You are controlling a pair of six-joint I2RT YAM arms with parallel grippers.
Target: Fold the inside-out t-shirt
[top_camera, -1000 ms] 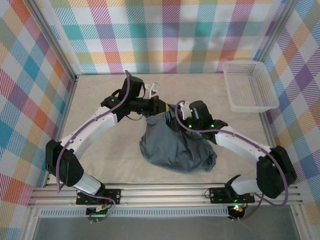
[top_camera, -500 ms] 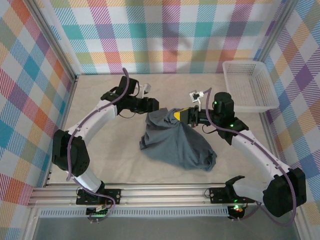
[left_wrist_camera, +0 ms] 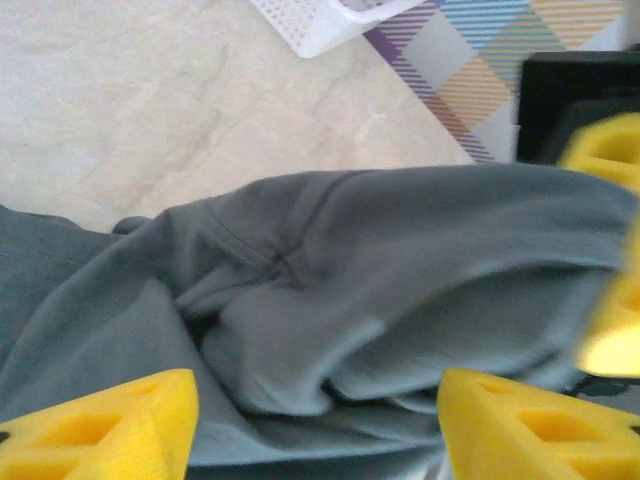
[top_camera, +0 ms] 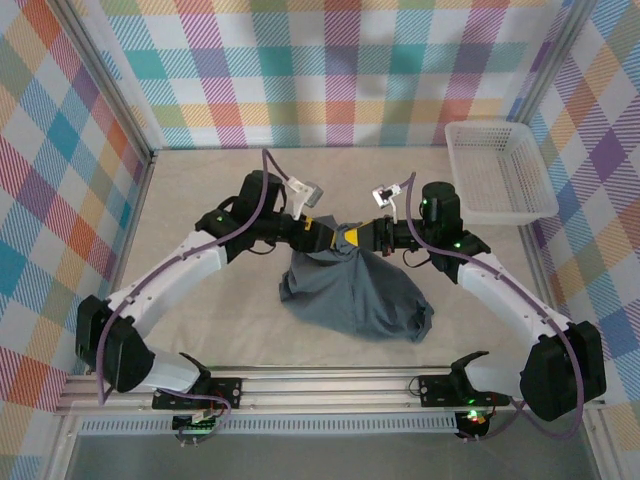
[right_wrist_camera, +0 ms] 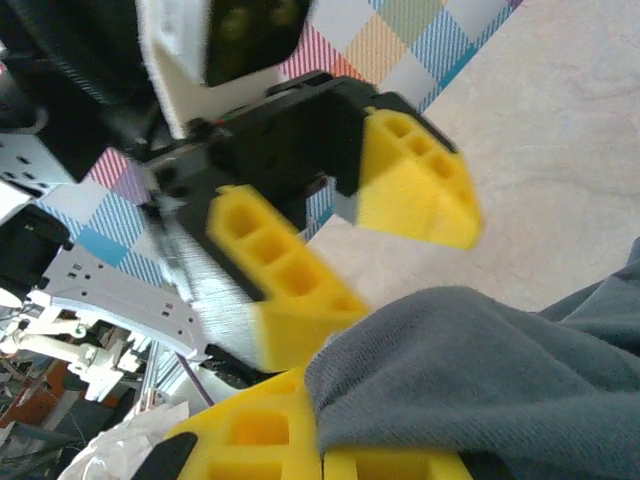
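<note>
The right tool (right_wrist_camera: 320, 455) is clamped on a raised edge of the inside-out t-shirt (top_camera: 355, 290). The left tool (left_wrist_camera: 315, 420) stands wide, with the same fold between its yellow pads (left_wrist_camera: 120, 425). The step looks like a second grip: close on a single layer along the seam, close beside the right tool, then open the right tool and keep hold with the left. The t-shirt, dark slate-grey and wrinkled, lies bunched mid-counter (top_camera: 200, 190) with its far edge lifted.
</note>
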